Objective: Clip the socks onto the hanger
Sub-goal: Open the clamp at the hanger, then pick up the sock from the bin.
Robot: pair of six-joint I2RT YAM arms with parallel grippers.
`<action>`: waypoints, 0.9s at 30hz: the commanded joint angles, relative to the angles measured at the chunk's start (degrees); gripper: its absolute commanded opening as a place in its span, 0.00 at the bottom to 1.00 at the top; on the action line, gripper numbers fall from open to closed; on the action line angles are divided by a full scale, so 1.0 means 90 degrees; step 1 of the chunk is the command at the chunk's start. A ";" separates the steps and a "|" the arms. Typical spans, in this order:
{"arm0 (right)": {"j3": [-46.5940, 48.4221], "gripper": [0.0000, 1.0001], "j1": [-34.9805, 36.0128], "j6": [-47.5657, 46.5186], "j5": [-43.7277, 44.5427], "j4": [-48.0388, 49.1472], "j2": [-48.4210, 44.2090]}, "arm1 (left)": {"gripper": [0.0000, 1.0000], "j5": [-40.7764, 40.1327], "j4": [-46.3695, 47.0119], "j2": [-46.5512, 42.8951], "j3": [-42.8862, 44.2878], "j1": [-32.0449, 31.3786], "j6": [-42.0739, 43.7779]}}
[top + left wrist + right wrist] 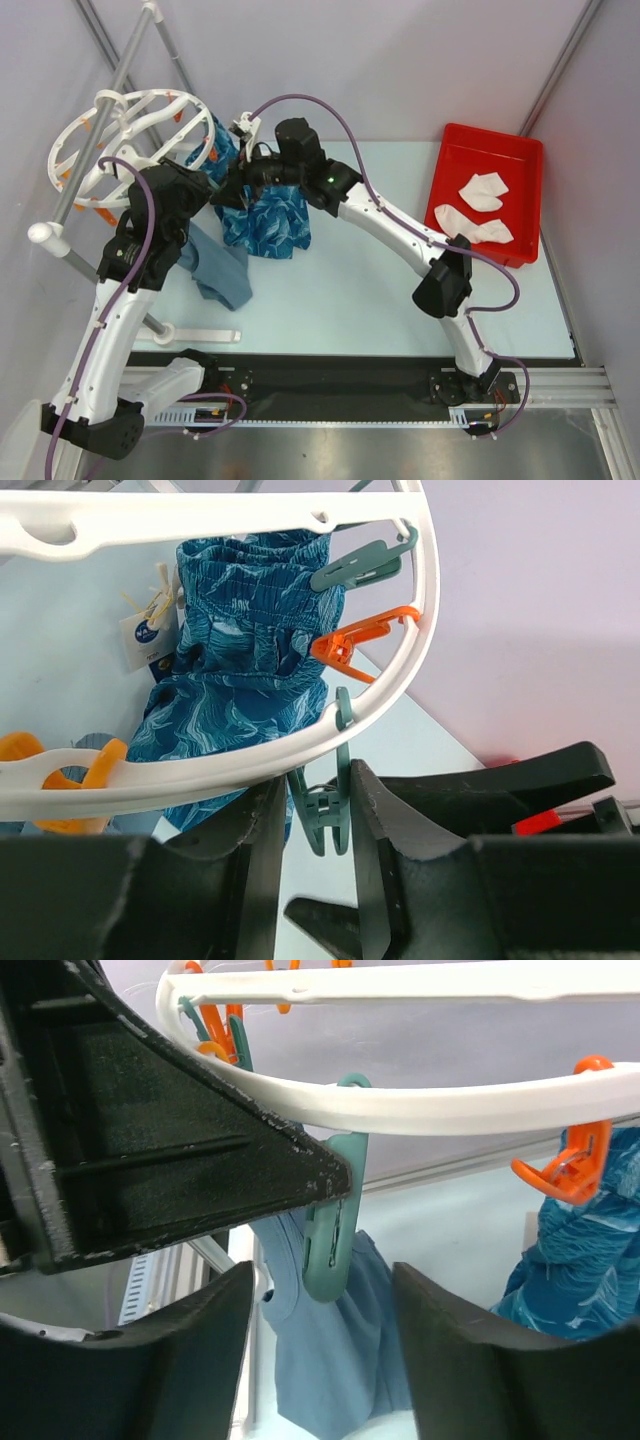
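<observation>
Honestly, the overhead shot hides the part that matters. Both arms meet at the upper left, and their wrists cover the fingertips in front of the blue patterned cloth (265, 215), so you can't read either grip from up there. Each wrist view cuts the hanger (150, 97) down to a slice of white rim. The paper tag (148, 640) on the cloth is too small to read.

From the left wrist camera, the left gripper (318, 800) is clenched on a teal clip (325, 820) that hangs off the rim at lower centre, with a finger pressed against each side. The right gripper (322, 1290) has its jaws spread wide with nothing between them, sitting just below that same clip. The big black wedge filling the left of its frame looks like one of the left gripper's fingers, with its tip touching the clip.

Other stuff:
- an orange clip (365, 640) on the rim, right of centre
- the grey-blue garment (330, 1360) hanging behind the teal clip
- a grey rack pole (132, 50) running up the upper left

The socks (484, 190) lie in the red tray (505, 155) at the right of the overhead frame, well apart from the hanger.
</observation>
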 commanded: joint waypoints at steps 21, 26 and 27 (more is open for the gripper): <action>-0.2273 0.72 -0.0843 0.0301 0.2838 -0.0714 -0.2609 | 0.00 -0.0218 0.0248 -0.0083 0.0134 0.0054 0.0254; -0.2652 0.72 -0.2122 0.1054 0.3717 -0.1508 -0.3125 | 0.00 -0.0208 0.0267 -0.0112 0.0076 0.0054 0.0254; -0.3059 0.71 -0.2714 0.1267 0.3767 -0.1508 -0.3243 | 0.00 -0.0208 0.0277 -0.0122 0.0066 0.0054 0.0254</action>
